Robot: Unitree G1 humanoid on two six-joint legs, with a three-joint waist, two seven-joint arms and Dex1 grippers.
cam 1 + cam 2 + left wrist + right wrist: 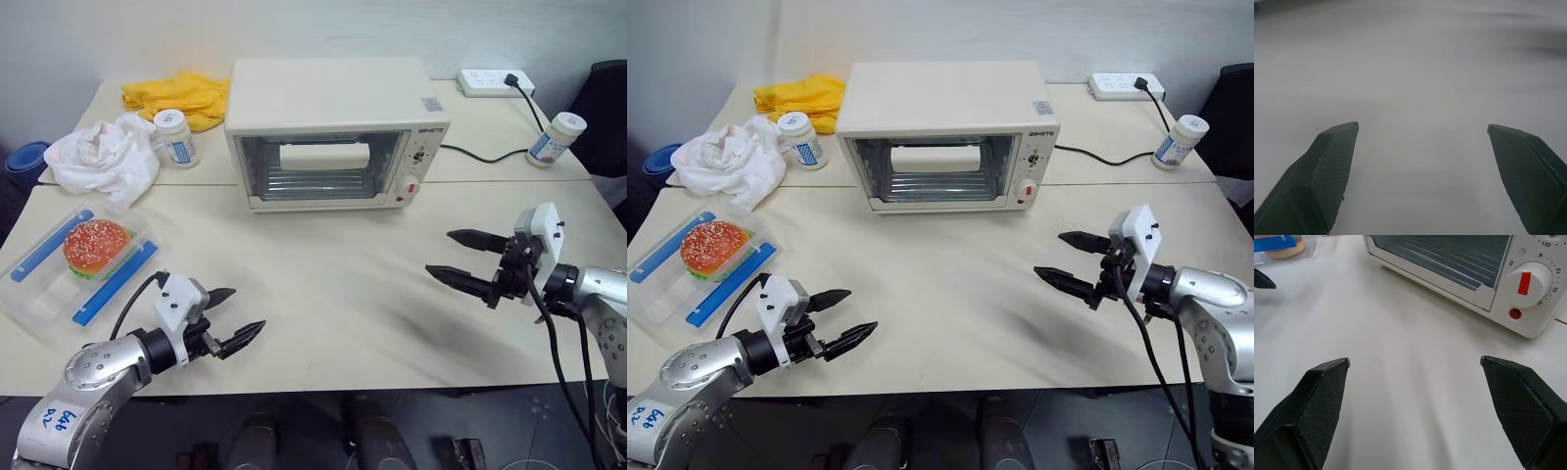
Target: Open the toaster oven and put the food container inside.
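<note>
We've got a pale cream tabletop (333, 313) with a cream-white boxy toaster oven (338, 132) at far centre. Far left sit a crumpled yellow cloth (181, 96), a white rag (103, 157) and a small white pill bottle (174, 137). The clear plastic food container with blue clips (78, 262) lies near left. Far right: another white bottle (554, 138) and a white power strip (495, 81).

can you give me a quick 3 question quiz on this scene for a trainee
1. True or false: the toaster oven door is already open.
2. Where does the food container lie? A) inside the oven B) on the table near the left gripper C) in the right gripper
3. Fill in: the cloth behind the white cloth is ____.

Key: 1 false, the glass door is shut. 2 B, on the table, both grippers open and holding nothing. 3 yellow.
</note>
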